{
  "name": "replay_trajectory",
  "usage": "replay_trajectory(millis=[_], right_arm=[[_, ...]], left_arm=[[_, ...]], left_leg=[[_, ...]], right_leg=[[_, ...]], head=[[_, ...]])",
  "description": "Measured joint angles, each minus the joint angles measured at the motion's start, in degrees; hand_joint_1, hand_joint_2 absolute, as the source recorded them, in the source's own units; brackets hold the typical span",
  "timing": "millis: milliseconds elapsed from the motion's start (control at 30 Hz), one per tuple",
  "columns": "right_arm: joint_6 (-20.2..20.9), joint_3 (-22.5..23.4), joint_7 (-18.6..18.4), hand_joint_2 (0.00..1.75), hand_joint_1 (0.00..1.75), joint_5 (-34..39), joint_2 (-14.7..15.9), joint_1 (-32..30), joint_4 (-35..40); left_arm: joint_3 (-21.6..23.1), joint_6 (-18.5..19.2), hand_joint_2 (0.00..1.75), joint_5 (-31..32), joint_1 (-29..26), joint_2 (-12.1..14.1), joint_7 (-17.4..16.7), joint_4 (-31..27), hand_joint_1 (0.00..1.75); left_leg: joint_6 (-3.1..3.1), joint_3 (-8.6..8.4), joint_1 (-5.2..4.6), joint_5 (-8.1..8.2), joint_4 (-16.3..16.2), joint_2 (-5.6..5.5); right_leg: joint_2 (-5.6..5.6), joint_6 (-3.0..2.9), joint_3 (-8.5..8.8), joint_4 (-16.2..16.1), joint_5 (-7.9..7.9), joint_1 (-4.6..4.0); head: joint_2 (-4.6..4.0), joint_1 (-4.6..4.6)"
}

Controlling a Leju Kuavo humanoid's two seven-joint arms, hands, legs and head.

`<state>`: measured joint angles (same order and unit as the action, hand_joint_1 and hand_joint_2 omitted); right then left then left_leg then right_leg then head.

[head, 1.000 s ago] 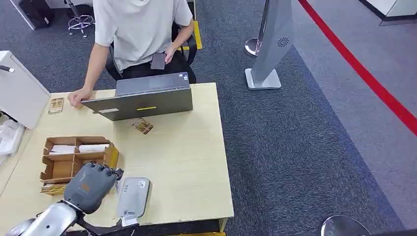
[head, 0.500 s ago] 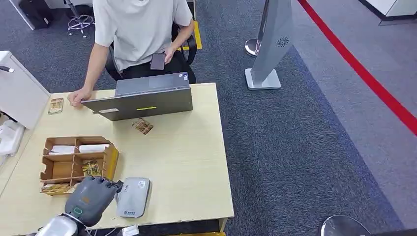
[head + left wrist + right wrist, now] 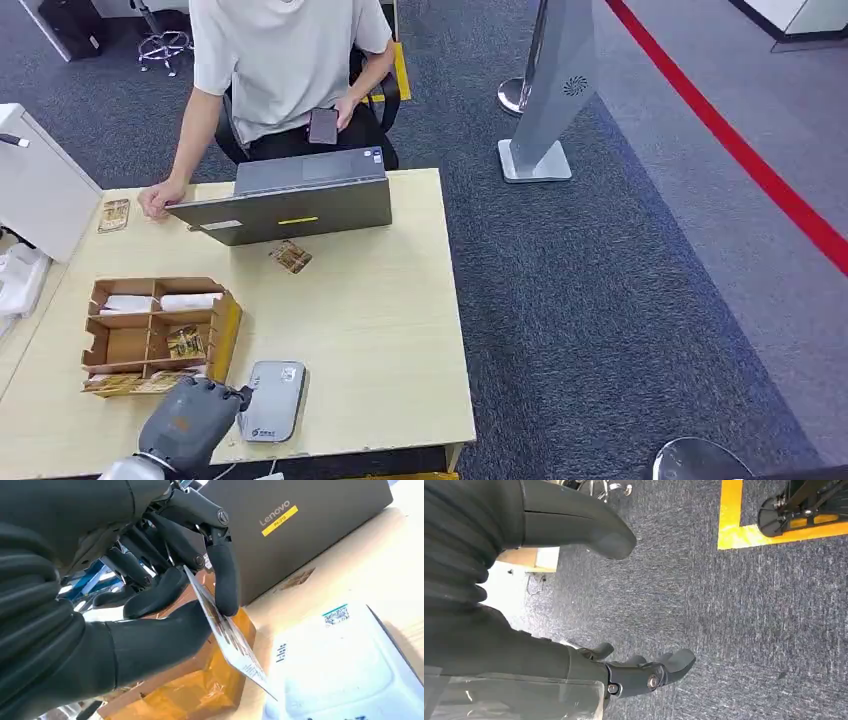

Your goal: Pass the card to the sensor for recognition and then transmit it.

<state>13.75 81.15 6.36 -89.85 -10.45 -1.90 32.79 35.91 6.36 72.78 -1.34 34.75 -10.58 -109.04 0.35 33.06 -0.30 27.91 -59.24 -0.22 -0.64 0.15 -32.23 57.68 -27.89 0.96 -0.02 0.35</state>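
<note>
- Head view, far left: a loose card (image 3: 113, 214) lies on the pale wooden desk (image 3: 380, 330) by the person's hand (image 3: 155, 198).
- A brown cardboard organiser (image 3: 150, 335) with open compartments stands left of centre; white rolled items (image 3: 160, 302) fill its two far compartments, one patterned card (image 3: 186, 342) sits in a middle one, and more cards (image 3: 120, 382) lie along its near edge.
- The left hand (image 3: 185, 425) is at the desk's near edge, between the organiser and the sensor (image 3: 270, 400), a flat grey rounded pad just beside it.
- In the left wrist view, the held card (image 3: 225, 630) is pinched between the thick thumb and the dark fingers (image 3: 222, 575); thin and glossy, it tilts with its free corner over the sensor's edge.
- Another card (image 3: 291, 257) lies in front of the dark grey laptop (image 3: 290, 205).
- The right hand (image 3: 644, 672) hangs over grey carpet, fingers loosely apart and holding nothing.
</note>
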Motion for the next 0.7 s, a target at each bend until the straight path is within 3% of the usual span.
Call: replay_trajectory(millis=[700], right_arm=[[0.48, -0.87, -0.17, 1.75, 0.0, 0.0, -0.2, -0.28, 0.9]], left_arm=[[-3.69, 0.26, 1.75, 1.35, -2.39, -2.97, -0.79, 2.73, 1.75]], left_leg=[[0.0, -0.01, 0.01, 0.0, 0.0, 0.0]], right_leg=[[0.01, 0.0, 0.0, 0.0, 0.0, -0.01]], head=[[0.0, 0.0]])
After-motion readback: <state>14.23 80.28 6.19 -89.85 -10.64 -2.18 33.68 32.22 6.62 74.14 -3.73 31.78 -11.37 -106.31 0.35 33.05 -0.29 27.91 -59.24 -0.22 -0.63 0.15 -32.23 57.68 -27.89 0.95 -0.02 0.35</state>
